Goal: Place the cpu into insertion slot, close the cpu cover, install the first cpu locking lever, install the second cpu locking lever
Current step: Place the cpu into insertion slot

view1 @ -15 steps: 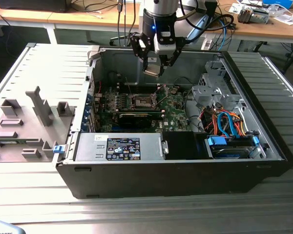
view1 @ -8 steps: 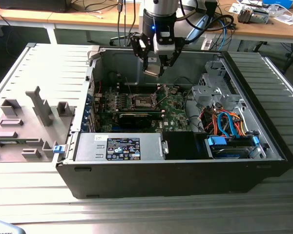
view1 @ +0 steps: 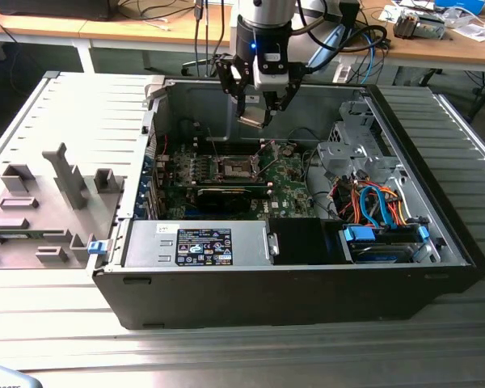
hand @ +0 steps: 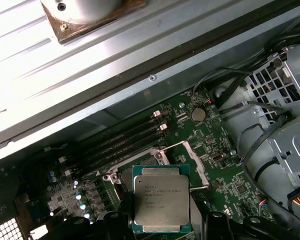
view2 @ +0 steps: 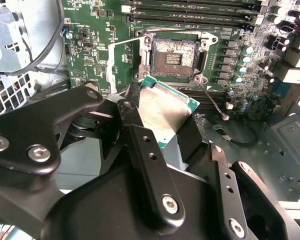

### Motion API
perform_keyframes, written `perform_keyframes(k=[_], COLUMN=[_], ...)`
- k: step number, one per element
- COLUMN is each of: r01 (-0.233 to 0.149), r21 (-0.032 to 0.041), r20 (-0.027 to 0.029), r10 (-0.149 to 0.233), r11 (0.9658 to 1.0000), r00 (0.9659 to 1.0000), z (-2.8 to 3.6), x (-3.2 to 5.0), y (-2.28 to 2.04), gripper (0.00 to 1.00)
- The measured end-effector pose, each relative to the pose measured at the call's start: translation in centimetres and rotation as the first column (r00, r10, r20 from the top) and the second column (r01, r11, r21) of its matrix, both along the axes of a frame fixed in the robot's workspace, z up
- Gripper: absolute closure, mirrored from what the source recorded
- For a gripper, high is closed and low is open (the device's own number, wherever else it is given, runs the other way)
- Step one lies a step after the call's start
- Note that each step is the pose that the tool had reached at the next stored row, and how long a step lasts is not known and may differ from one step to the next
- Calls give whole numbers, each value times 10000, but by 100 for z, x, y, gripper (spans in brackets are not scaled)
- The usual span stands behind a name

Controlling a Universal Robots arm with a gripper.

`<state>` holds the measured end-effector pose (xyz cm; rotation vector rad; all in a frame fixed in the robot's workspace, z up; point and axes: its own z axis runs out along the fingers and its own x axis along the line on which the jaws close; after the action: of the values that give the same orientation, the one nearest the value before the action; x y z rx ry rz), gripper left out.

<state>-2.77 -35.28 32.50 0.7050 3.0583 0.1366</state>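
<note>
My gripper [view1: 254, 120] hangs inside the open computer case, above the motherboard [view1: 287, 182], and is shut on the cpu [view1: 253, 121]. In both wrist views the cpu [view2: 165, 112] [hand: 161, 197] is a flat square chip with a dull silver face and a green rim, held by its edges between the black fingers [view2: 140, 145]. The insertion slot [view2: 173, 54] lies uncovered just beyond the chip, its dark contact field framed in metal. The cpu cover [hand: 189, 161] stands swung open beside the slot. A thin wire locking lever [view2: 214, 104] sticks out, unlatched, next to the slot.
Long black memory slots [view2: 190, 12] run past the socket. A metal drive cage [view1: 349, 153] and coloured cables [view1: 372, 202] fill the exterior view's right side of the case. The power supply [view1: 198, 242] sits along the near wall. A grey tray with raised holders lies on the exterior view's left.
</note>
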Motion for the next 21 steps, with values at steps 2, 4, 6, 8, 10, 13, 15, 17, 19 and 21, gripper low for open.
perform_keyframes(k=[2,4,6,8,10,13,15,17,19,21], r01=[20,41,67,108,162,235,302,371,409,450], r21=[-1,-1,-1,0,0,-1,-1,0,-1,-2], r20=[0,0,-1,0,0,0,0,0,0,0], r10=[-20,-41,-67,-108,-162,-235,-302,-371,-409,-450], r11=[10000,10000,10000,9999,9999,9997,9995,9993,9992,9990], r00=[10000,10000,10000,9999,9999,9997,9995,9993,9992,9990], z=[0,-1,-1,-3,-3,-5,-6,-8,-9,-10], x=[0,0,0,0,0,0,0,0,0,0], y=[0,0,0,0,0,0,0,0,0,0], gripper=[46,46,46,46,46,46,46,46,46,46])
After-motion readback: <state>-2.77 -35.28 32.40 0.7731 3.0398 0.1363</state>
